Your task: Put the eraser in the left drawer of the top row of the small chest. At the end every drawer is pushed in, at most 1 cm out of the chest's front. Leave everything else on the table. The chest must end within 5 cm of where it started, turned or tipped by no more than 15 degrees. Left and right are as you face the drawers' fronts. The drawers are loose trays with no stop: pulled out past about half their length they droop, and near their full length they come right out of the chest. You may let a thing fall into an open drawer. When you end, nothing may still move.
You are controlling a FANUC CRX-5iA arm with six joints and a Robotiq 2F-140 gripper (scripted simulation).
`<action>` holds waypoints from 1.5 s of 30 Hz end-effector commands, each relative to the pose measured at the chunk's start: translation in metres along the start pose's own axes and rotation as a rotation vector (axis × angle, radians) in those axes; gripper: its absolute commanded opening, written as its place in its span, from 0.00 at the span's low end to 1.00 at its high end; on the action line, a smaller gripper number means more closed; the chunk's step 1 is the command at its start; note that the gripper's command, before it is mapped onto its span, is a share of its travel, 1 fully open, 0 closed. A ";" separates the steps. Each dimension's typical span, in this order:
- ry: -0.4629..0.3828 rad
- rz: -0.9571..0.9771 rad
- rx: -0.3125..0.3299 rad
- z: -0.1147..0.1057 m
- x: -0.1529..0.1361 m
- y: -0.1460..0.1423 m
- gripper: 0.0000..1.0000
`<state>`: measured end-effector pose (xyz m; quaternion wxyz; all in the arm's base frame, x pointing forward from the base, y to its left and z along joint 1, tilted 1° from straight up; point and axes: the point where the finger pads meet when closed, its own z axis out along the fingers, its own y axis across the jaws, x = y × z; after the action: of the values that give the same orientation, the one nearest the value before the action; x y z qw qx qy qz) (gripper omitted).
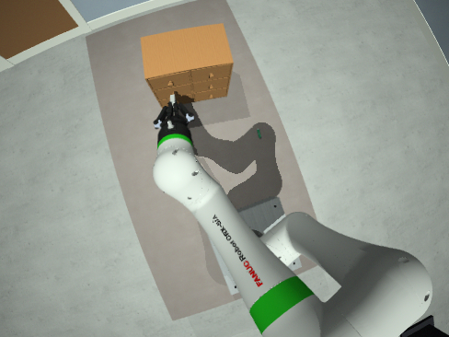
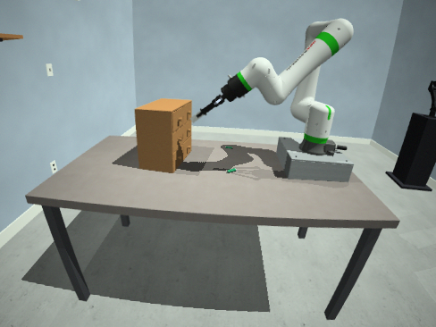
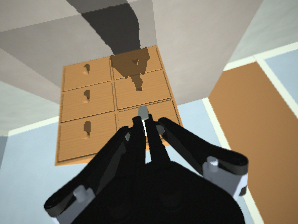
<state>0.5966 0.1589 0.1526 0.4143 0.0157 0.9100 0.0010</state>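
Observation:
The small chest stands upright, with three rows of two drawers. All its drawers look pushed in. The left drawer of the top row shows its knob in the top and exterior views; in the wrist view the fingers partly cover it. My gripper is shut, with pale fingertips together and nothing seen between them. It points slantwise down, a little in front of the left column; a gap to the fronts shows in the exterior view. I cannot make out the eraser.
Two small green things lie on the table: one in the arm's shadow, another nearer the exterior camera. The arm's grey base stands at the opposite end from the chest. The arm reaches over the table between them.

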 end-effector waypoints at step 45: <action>0.000 -0.274 -0.127 -0.069 0.020 0.000 0.00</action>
<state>0.5327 0.1617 0.1813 0.4183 -0.1011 0.9026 -0.0016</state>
